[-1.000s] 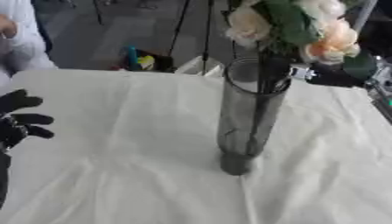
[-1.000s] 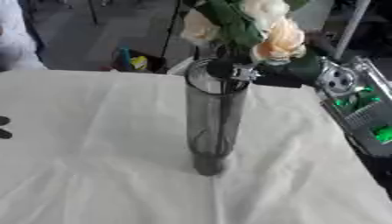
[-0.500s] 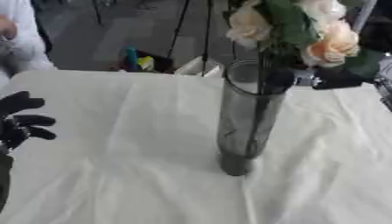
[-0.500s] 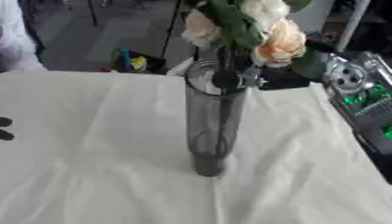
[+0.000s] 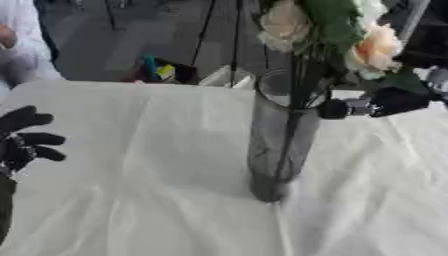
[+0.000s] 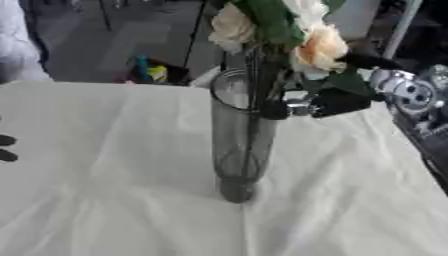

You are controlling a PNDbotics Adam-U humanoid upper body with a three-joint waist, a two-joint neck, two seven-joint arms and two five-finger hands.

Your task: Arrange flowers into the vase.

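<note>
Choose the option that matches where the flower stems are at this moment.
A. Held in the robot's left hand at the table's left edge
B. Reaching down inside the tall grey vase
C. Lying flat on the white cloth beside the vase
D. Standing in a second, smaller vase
B. The dark stems of the flowers run down inside the upright vase, with the right hand at its rim, while the left hand sits apart at the left.

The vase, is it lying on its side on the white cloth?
No, the vase stands upright on the cloth, with flower stems going down into its mouth.
</note>
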